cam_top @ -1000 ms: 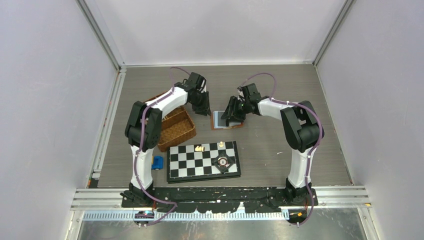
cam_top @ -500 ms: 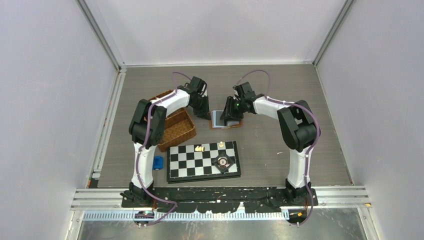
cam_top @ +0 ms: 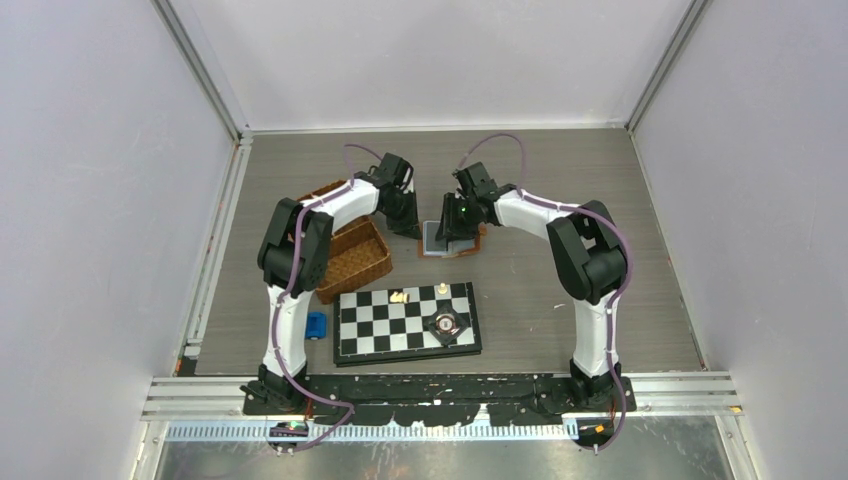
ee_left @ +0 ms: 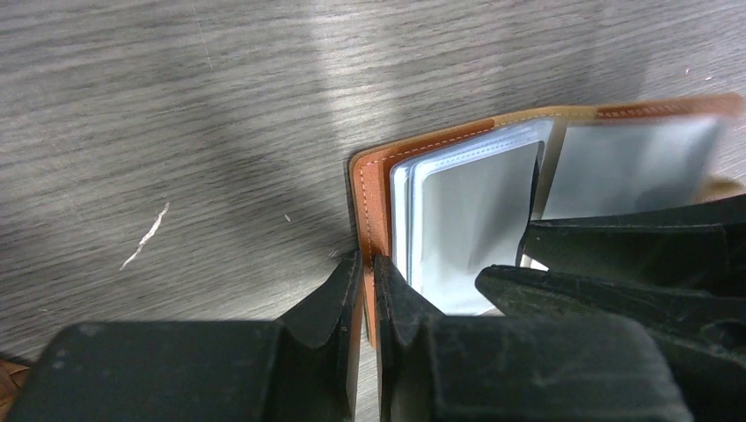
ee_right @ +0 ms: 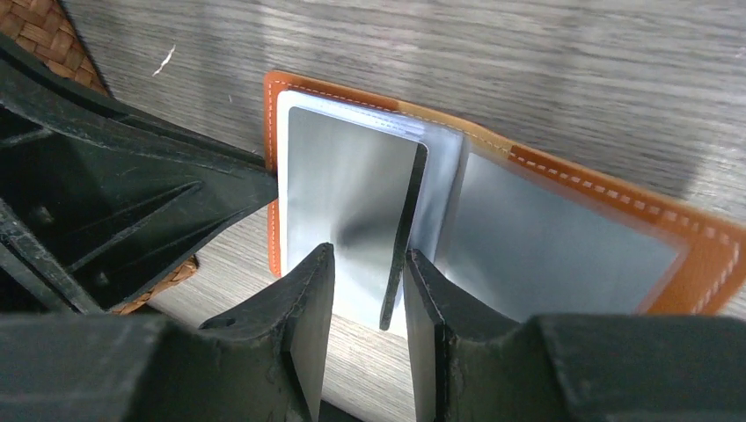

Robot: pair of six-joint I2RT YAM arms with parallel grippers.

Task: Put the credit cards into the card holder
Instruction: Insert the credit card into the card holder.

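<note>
1. The card holder (ee_right: pixel 563 237) is laid open on the table: tan-brown leather with pale stitching, clear sleeves fanned up inside. The cover edge is pinched by the left gripper (ee_left: pixel 368 290).
2. One credit card (ee_right: pixel 347 189), grey, glossy and dark-edged, lies in the sleeve of the holder's pinched half, its near end between the fingers of the right gripper (ee_right: pixel 368 264); a firm grip cannot be confirmed.

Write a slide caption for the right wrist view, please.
A card lies in the open card holder's sleeve, its edge between the right fingers.
</note>
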